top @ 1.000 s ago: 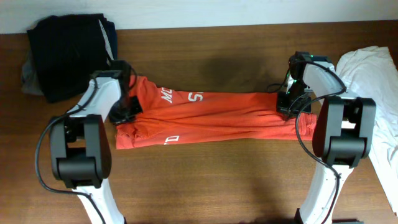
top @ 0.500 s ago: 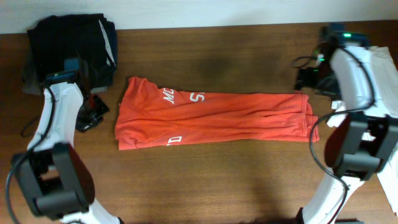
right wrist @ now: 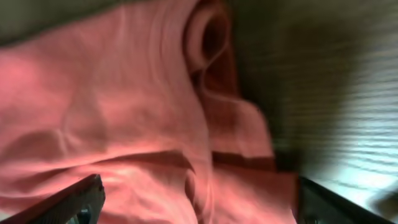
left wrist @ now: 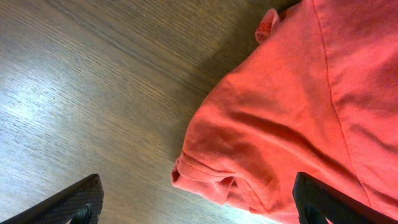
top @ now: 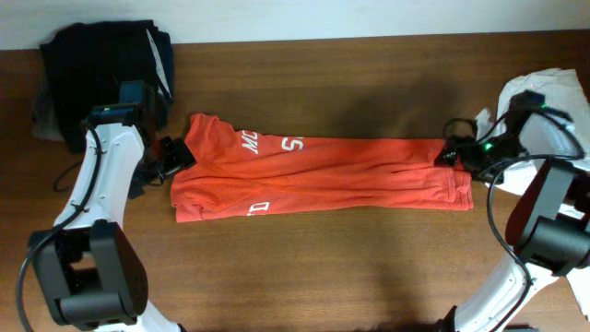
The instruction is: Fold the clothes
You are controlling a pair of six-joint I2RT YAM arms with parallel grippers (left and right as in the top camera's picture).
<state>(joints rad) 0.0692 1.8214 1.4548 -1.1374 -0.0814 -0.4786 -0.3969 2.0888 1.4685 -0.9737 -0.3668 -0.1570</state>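
Even, moderately bright overhead view, soft shadows, pale glare on wood surface point(left wrist: 37, 106) in left wrist view, right wrist view motion-blurred

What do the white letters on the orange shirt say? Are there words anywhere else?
"MO": white letters near the top edge of the orange shirt, cut off by a fold.
"S": white, just right of that, the rest hidden in the fold.
White letters near the shirt's lower left edge: too small and folded to read.
Dark clothes and white cloth: no words show.

Orange shirt point(top: 313, 175) was soft matt cloth with creases, table point(top: 304, 267) was brown wood with fine grain and slight shine, dark clothes point(top: 92, 69) and white garment point(top: 553, 92) looked matt cloth
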